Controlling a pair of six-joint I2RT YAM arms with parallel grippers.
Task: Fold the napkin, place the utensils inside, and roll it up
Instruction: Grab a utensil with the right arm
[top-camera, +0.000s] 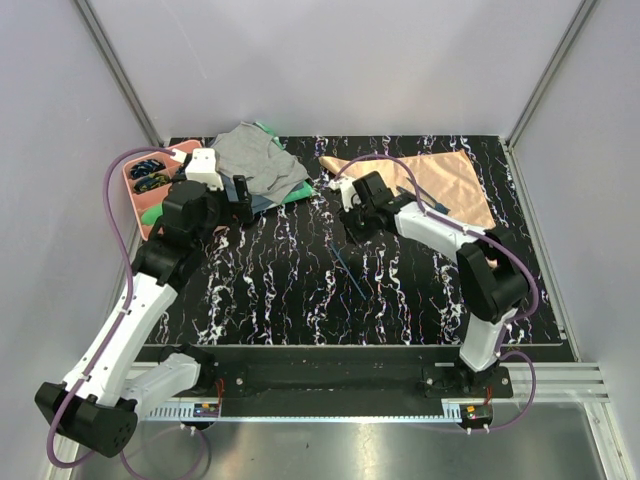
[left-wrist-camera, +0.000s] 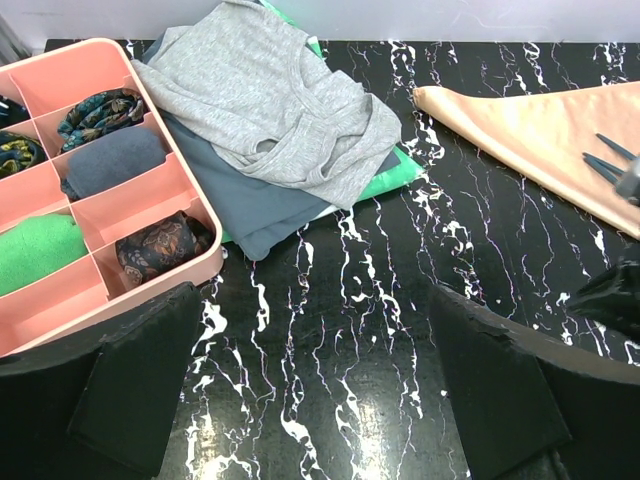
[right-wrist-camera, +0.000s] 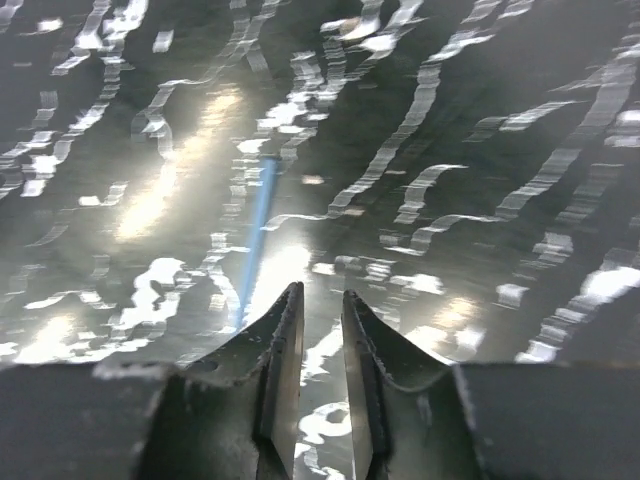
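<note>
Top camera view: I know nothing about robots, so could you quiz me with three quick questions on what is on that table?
1. True or false: the napkin is rolled up into a tube.
2. The slim blue utensil nearest the right gripper lies: A on the napkin; B on the bare table; C between that gripper's fingers.
3. Fill in: the left gripper hovers with its jaws ____ and nothing between them.
Key: 1 false; 2 B; 3 open.
</note>
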